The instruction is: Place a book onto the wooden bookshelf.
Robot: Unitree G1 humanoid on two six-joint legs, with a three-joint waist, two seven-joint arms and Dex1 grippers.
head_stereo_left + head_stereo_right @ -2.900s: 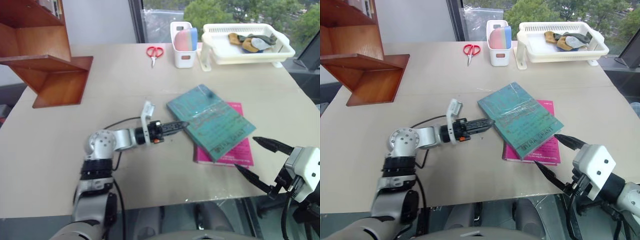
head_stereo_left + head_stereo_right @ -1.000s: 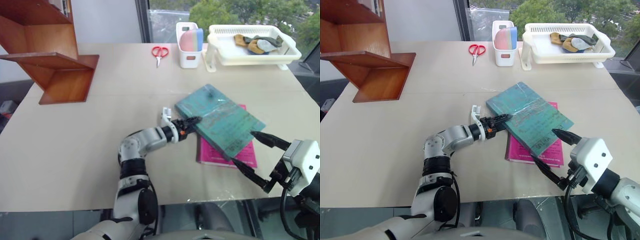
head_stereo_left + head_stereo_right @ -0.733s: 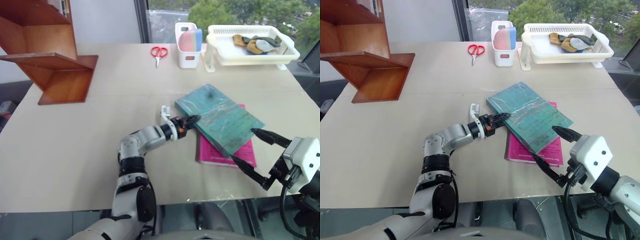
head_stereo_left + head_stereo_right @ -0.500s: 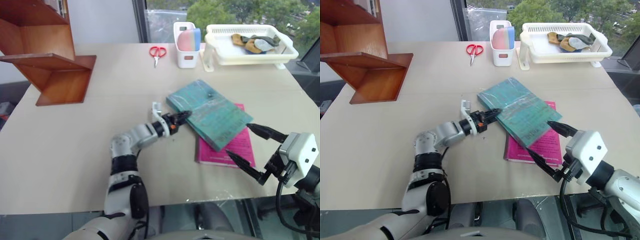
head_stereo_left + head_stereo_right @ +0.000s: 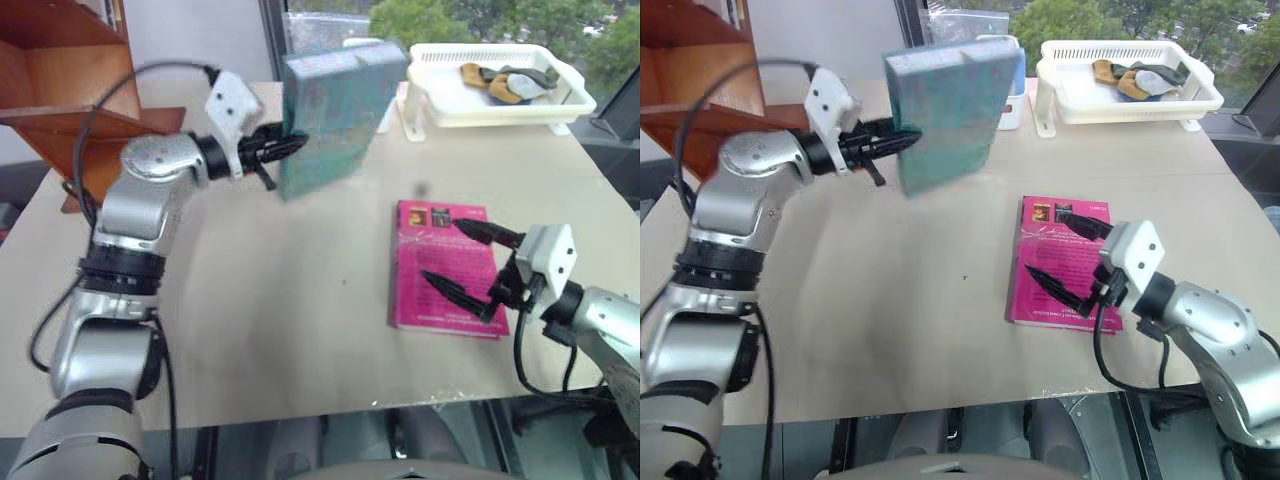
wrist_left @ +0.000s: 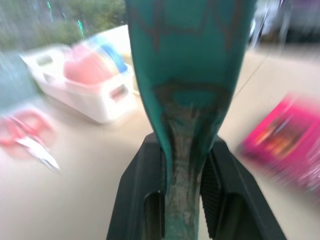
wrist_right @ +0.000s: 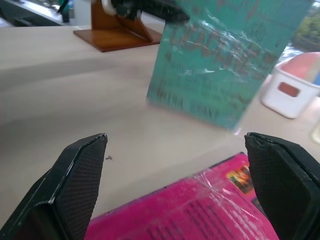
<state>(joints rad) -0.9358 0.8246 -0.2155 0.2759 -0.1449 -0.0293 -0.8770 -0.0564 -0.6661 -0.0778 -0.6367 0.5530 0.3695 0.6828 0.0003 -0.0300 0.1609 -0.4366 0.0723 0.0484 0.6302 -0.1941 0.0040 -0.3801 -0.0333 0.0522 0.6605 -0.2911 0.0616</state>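
Observation:
My left gripper (image 5: pixel 283 150) is shut on the lower left edge of the teal book (image 5: pixel 335 115), which hangs upright in the air above the table's far left half. The left wrist view shows the book's edge (image 6: pixel 187 75) clamped between both fingers (image 6: pixel 142 195). The wooden bookshelf (image 5: pixel 70 95) stands at the far left corner, to the left of the held book. My right gripper (image 5: pixel 443 252) is open, its fingers spread just over the pink book (image 5: pixel 440 290) lying flat near the right front. From the right wrist view the teal book (image 7: pixel 225 65) floats ahead.
A white slotted tray (image 5: pixel 500 90) with small items sits at the far right. A white bin (image 6: pixel 90 80) holding pink and blue pieces stands behind the held book, with red scissors (image 6: pixel 27 135) near it. Bare tabletop (image 5: pixel 300 300) lies between the arms.
The left gripper has lifted the teal book off the pink one, up and leftward toward the shelf, turning it upright. The right gripper has moved in over the uncovered pink book.

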